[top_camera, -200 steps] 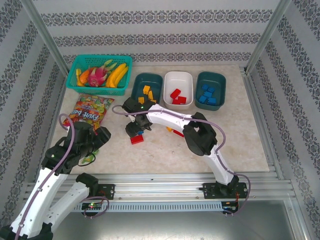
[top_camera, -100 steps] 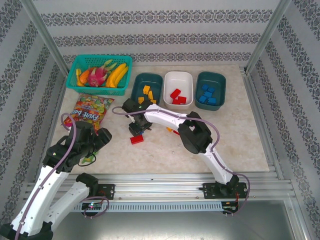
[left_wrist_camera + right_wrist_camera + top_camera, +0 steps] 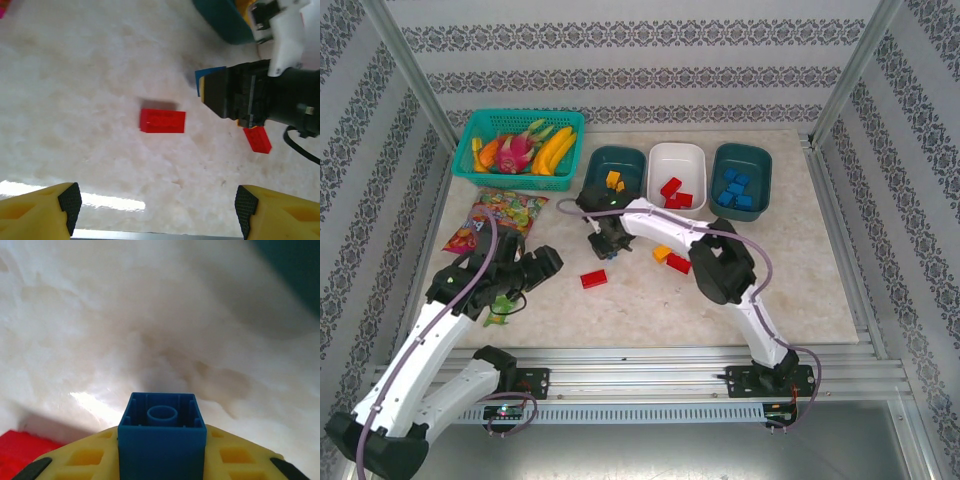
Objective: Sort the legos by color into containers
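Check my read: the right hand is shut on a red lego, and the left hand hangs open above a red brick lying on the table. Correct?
One thing is off: the lego in the right hand is blue, not red; the right wrist view shows it. The rest holds: the left hand hangs open above the red brick on the table.

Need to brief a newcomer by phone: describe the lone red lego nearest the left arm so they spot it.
Find the three containers in a row at the far side. From the leftmost container, dark teal, come toward the near edge to a red lego on the bare table. The other loose red lego sits right beside a yellow-orange one; this one lies alone.
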Controlling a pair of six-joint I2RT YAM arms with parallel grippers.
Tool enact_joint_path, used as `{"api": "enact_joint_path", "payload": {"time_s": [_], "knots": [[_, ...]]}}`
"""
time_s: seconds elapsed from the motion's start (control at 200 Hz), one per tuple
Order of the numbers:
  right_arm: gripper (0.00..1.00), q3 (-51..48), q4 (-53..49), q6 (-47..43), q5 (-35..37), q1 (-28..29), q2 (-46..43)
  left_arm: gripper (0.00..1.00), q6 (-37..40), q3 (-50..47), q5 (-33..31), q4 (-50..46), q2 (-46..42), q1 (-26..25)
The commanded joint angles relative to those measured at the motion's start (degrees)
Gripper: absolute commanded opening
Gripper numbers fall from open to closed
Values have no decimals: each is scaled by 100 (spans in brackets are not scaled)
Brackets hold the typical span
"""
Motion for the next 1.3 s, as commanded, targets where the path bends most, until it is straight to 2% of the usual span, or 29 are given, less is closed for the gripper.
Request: {"api": "enact_joint_path", "payload": {"time_s": [0.0,0.235,0.375,0.51,0.739,0.924,1.049,1.294], "knots": [[27,-292,35,178,300,-590,-1163,82,298,498,406,841,488,-53],[26,-1016,254,435,253,-2411,-2229,82,389,1429,600,1832,1969,-372],[25,-880,314,646,360,-3283,-2146,82,420,2107,666,2335,2928,-692],[25,-412,276,692,700,-3815,-1642,82,459,2868,731,2615,3837,-974],[26,823,265,681,945,-4317,-331,82,453,4051,1083,3091,5158,-1231],[27,2121,168,362,945,-4497,833,81,562,5028,1254,2966,6063,-1372],[28,3020,-31,304,894,-4621,1493,81,566,5419,1249,2909,6424,-1426],[31,3910,-50,423,735,-4781,2262,81,540,5763,1319,2827,6741,-1462]]}}
